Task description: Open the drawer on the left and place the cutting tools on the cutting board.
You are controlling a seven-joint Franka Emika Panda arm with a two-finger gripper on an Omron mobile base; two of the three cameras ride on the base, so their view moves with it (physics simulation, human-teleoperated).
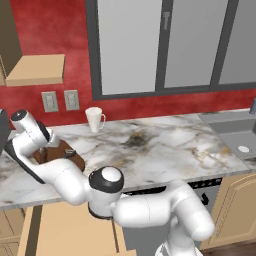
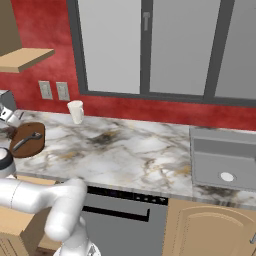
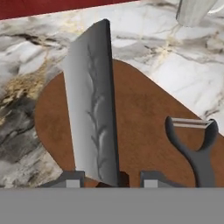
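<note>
The gripper (image 3: 111, 179) hangs over the near end of the board (image 3: 144, 122) with the knife (image 3: 92, 109) loose between its tips, which are open on either side of the handle end. The silver blade rises straight ahead of the fingers (image 3: 70, 178), broad side showing, its point reaching past the board's far edge in the hand view. Whether the blade touches the wood cannot be told.

Just to the right of the fingers lies the peeler (image 3: 197, 146), flat on the board, its Y-shaped head pointing away from the gripper and its dark grey handle running back toward the right tip. Beyond the board, ahead and to the right, stands the mug (image 3: 194, 11) on the marble counter (image 3: 39, 57) — well apart from the blade.

From the right base view the board (image 2: 27, 140) sits at the counter's left end with the peeler (image 2: 26, 141) on it and the mug (image 2: 76, 111) behind it by the red wall. In the left base view the arm bends over the board (image 1: 67, 155), and below the counter edge the drawer (image 1: 70, 230) stands pulled out — plain tan inside.
</note>
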